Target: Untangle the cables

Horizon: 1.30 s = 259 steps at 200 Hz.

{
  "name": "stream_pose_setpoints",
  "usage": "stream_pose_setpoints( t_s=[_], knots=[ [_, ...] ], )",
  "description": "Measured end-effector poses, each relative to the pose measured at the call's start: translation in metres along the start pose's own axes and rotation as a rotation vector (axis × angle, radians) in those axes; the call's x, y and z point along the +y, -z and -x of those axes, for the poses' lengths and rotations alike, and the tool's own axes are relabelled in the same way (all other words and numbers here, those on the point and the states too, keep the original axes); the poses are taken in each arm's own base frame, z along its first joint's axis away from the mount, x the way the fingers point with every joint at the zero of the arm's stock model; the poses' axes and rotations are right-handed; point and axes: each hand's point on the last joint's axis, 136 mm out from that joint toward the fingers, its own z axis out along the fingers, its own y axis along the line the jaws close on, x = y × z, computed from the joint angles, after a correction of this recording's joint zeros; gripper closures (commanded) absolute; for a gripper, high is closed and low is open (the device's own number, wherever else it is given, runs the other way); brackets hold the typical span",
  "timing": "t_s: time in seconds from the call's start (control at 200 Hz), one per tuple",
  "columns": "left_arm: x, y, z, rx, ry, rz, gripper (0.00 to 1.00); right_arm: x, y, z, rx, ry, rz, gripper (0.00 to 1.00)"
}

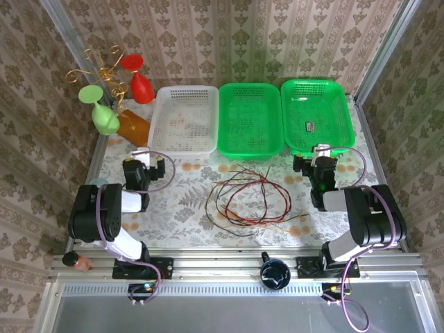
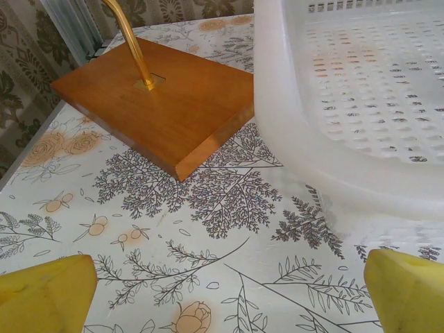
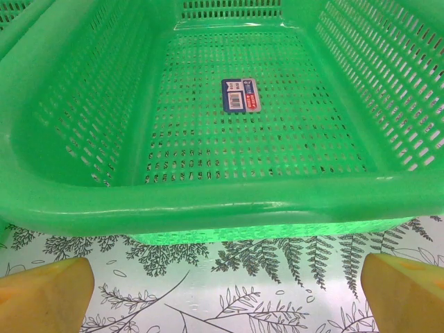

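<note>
The cables [image 1: 248, 201] lie in a loose tangle of thin red, black and yellow-olive loops on the floral cloth at the table's middle. My left gripper [image 1: 142, 158] rests at the left, apart from the tangle, near the white basket's front corner. Its yellow fingertips [image 2: 45, 291] stand wide apart over bare cloth, so it is open with nothing between them. At the right, my right gripper [image 1: 322, 154] sits just in front of the right green basket. Its yellow fingertips [image 3: 41, 295] are also spread wide and it is open, holding nothing.
A white basket [image 1: 166, 142] and two green baskets [image 1: 250, 147] [image 1: 316, 144] line the back. A wooden-based gold stand [image 2: 166, 104] with red and green glasses [image 1: 104, 118] occupies the back left. A dark blue mug sits on the front rail.
</note>
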Motion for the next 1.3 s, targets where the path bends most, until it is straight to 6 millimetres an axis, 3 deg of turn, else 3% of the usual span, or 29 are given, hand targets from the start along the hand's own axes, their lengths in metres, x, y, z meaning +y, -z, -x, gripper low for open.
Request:
stream_pose_setpoints(
  t_s=[1.115, 1.21, 1.295],
  knots=[
    [-0.007, 0.000, -0.001, 0.001, -0.003, -0.049, 0.00, 0.000, 0.000, 0.000, -0.001, 0.000, 0.000, 0.00],
    [-0.010, 0.002, 0.003, -0.014, -0.009, -0.067, 0.00, 0.000, 0.003, 0.005, -0.017, -0.003, 0.002, 0.00],
    [-0.013, 0.011, 0.011, -0.045, -0.023, -0.087, 0.00, -0.001, 0.017, 0.019, -0.046, -0.008, 0.004, 0.00]
  ],
)
